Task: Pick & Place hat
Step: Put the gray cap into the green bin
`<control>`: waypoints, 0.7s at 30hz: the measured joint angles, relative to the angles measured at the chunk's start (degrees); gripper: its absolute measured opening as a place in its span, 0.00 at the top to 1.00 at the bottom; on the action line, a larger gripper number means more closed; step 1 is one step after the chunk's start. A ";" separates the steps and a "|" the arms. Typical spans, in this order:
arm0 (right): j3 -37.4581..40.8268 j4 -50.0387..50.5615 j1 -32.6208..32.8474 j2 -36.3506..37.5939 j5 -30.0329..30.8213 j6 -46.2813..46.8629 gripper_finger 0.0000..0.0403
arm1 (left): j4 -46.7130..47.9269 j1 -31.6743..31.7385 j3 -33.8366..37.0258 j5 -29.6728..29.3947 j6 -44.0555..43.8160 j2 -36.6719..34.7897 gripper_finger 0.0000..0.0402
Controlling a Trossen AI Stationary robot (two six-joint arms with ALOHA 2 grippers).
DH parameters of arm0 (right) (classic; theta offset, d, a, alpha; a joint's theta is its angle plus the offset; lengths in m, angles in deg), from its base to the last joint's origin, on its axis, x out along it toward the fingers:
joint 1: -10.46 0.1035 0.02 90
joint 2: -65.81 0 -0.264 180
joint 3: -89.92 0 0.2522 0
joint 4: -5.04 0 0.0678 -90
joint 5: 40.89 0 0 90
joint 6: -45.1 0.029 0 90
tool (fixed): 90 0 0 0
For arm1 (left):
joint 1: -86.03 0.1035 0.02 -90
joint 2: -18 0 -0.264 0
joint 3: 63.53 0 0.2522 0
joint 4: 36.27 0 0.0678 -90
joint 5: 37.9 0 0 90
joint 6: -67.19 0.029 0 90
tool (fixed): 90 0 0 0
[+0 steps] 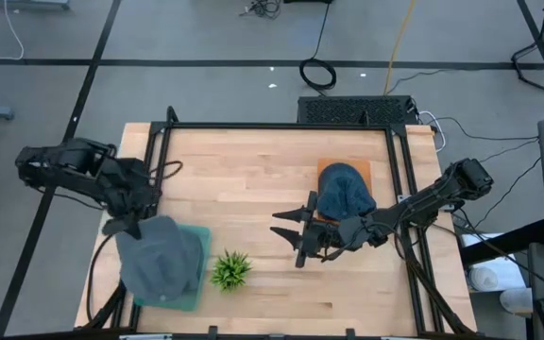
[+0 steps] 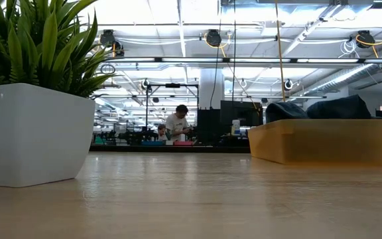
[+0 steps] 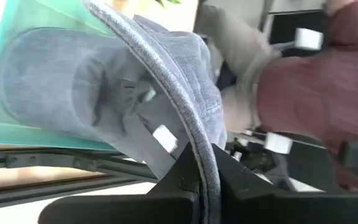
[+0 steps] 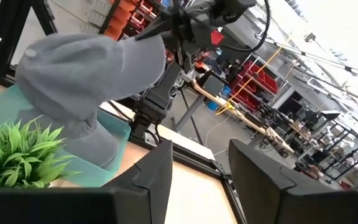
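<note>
I see my left gripper (image 1: pixel 124 225) clenched on the grey hat (image 1: pixel 161 258) brim over the green tray (image 1: pixel 193 293), right gripper (image 1: pixel 296 236) released, empty.

text: we read none | labels: we see small white tags inside the grey hat (image 3: pixel 104 93), held at its brim by the left gripper (image 3: pixel 197 180), but their print is too blurred for us to make out | signs, brands, numbers: we find none legible

Grey hat (image 1: pixel 159 260), teal tray (image 1: pixel 195 283); blue hat (image 1: pixel 344 192), orange tray (image 1: pixel 359 168).
</note>
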 joint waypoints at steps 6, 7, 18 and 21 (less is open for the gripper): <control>0.02 -0.02 -0.07 0.00 -0.16 1.45 0.65 | -2.61 -3.92 6.26 -0.24 3.24 3.24 0.98; 0.02 -0.03 -0.07 0.00 -0.16 1.45 0.65 | -4.57 -4.30 7.90 0.89 4.33 3.36 0.98; 0.04 -0.01 0.44 0.00 -0.38 1.38 0.65 | -22.16 -7.48 23.92 4.21 4.16 2.93 0.98; 0.04 -0.01 0.79 0.00 -0.38 1.40 0.65 | -21.67 -7.30 26.36 3.96 1.24 3.00 0.98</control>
